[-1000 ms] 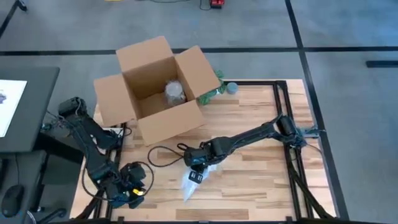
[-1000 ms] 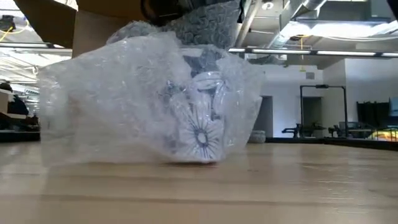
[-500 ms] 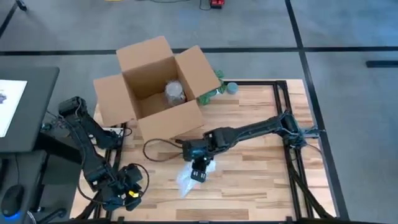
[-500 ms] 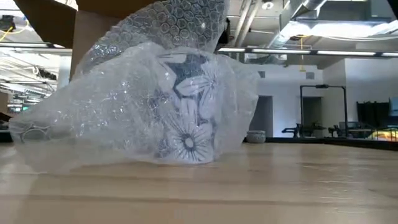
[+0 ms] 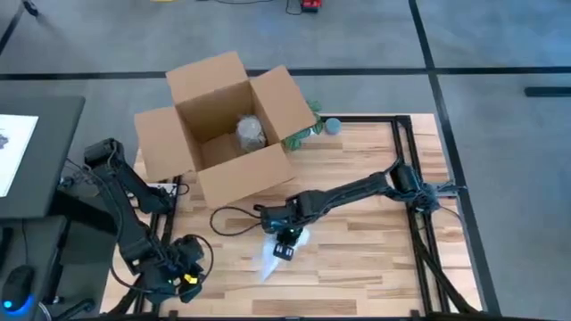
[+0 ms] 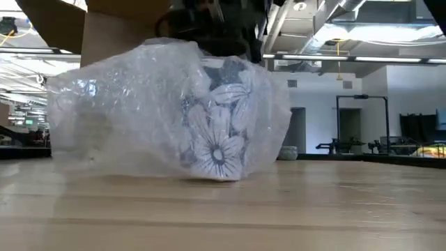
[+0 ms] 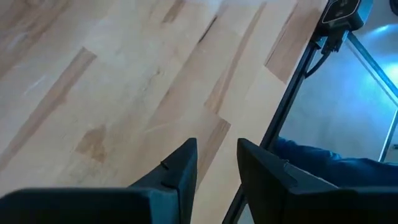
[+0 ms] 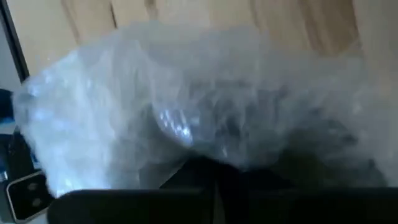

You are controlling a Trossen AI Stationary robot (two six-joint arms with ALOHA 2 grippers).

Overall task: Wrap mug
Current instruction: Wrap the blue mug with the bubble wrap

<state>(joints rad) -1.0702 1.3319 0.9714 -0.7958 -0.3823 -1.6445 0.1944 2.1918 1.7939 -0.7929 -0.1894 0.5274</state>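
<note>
Clear bubble wrap (image 6: 160,104) lies bunched over the mug (image 6: 219,150), and the right gripper (image 5: 284,242) sits on top of the bundle, just toward six o'clock of the bench's middle in the high view. Its fingers are buried in plastic in its own wrist view, so whether they pinch the wrap or merely press on it I cannot tell.

The step in hand looks like the folding: the mug stands upright on the wood, its flower pattern showing through the film, with a loose tail of wrap trailing toward seven o'clock. The wrapping seems partly done. The next move probably calls for gathering that tail across the mug without tipping it.

The left gripper (image 7: 214,165) waits at the bench's eight o'clock corner, near the metal frame, its fingers a narrow gap apart and holding nothing.

The bench (image 5: 357,178) is pale wooden planking inside a black frame. An open cardboard box (image 5: 223,125) stands at eleven o'clock with a wrapped item already inside, and a cable loops just below it. Beyond is grey floor; the low view shows an open hall with ceiling lights.
</note>
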